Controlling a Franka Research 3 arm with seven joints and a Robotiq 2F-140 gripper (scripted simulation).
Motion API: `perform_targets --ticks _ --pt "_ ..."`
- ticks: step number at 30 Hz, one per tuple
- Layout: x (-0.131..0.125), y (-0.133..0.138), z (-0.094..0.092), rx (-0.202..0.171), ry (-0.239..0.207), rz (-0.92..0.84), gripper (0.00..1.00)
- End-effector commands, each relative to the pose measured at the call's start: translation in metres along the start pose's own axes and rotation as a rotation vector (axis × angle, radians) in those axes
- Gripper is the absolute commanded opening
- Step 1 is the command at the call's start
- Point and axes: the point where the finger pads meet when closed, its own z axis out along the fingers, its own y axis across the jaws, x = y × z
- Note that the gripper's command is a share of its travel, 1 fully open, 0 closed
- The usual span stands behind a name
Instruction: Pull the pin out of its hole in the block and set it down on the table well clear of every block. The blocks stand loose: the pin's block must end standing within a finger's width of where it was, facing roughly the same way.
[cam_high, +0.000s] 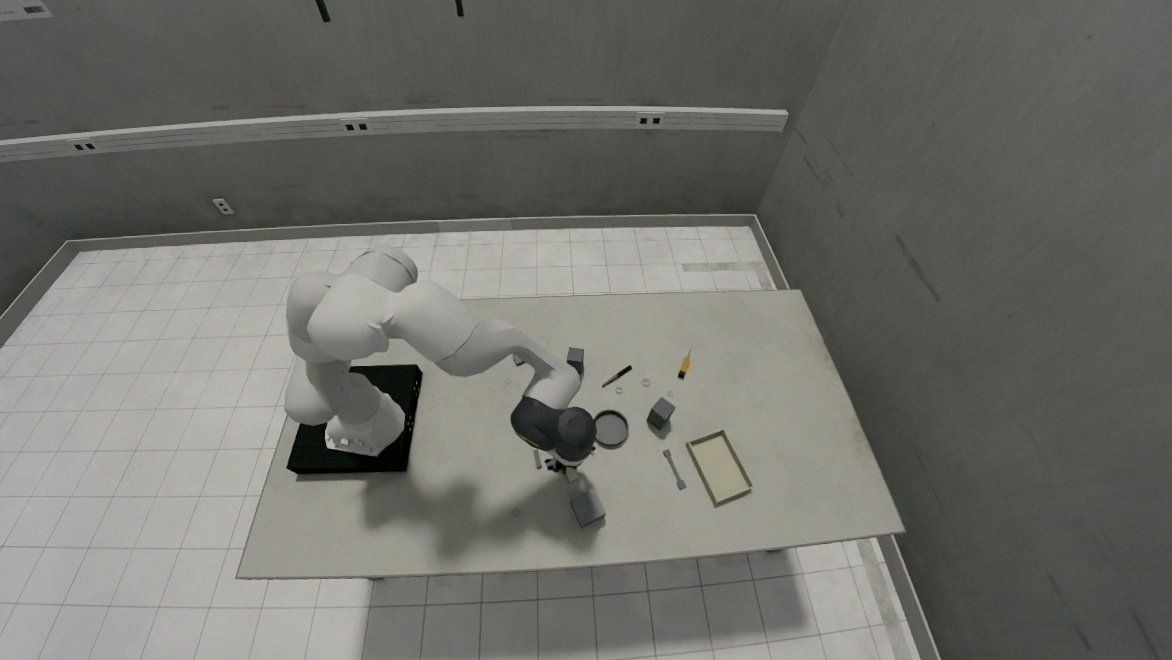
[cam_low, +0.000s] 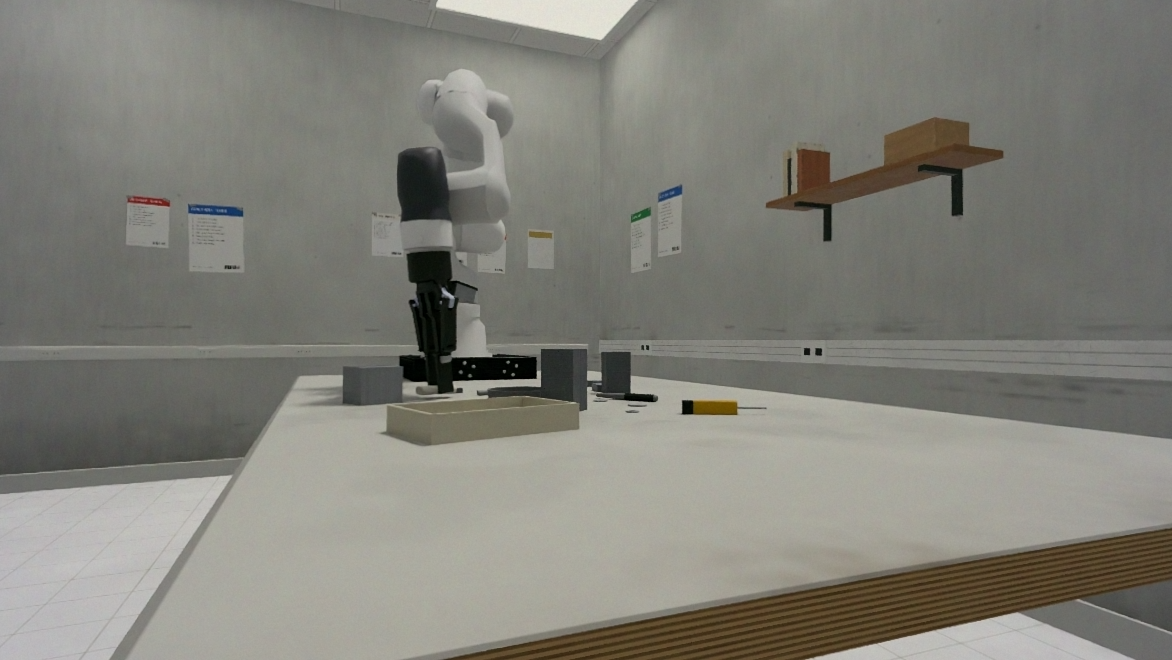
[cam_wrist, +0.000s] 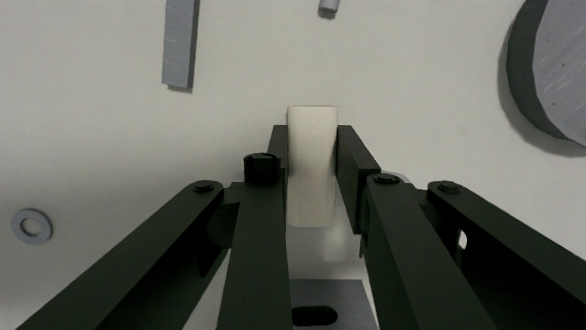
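My gripper (cam_wrist: 311, 148) points straight down and is shut on the cream pin (cam_wrist: 311, 165), which lies level between the fingers, out of its block. The pin's grey block (cam_wrist: 312, 312) with its dark empty hole shows at the bottom edge of the wrist view, behind the fingers. In the top view the gripper (cam_high: 565, 471) hangs just beyond that block (cam_high: 587, 508) near the table's front. In the exterior view the fingertips (cam_low: 442, 383) are low over the table, to the right of the block (cam_low: 372, 384). I cannot tell if the pin touches the table.
A round grey dish (cam_high: 610, 427) lies close to the gripper's right. A short grey bar (cam_wrist: 179, 42) and a washer (cam_wrist: 32, 226) lie to the left. Two more grey blocks (cam_high: 660, 412) (cam_high: 575, 356), a shallow tray (cam_high: 718, 467), a screwdriver (cam_high: 683, 364) and a pen (cam_high: 616, 376) lie further off.
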Motion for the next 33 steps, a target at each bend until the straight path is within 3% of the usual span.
perform_targets --ticks 1,33 --pt "-0.0014 0.0021 0.0002 -0.006 -0.002 -0.006 0.10" --pt "-0.0017 0.0024 0.0059 -0.006 -0.001 -0.009 0.10"
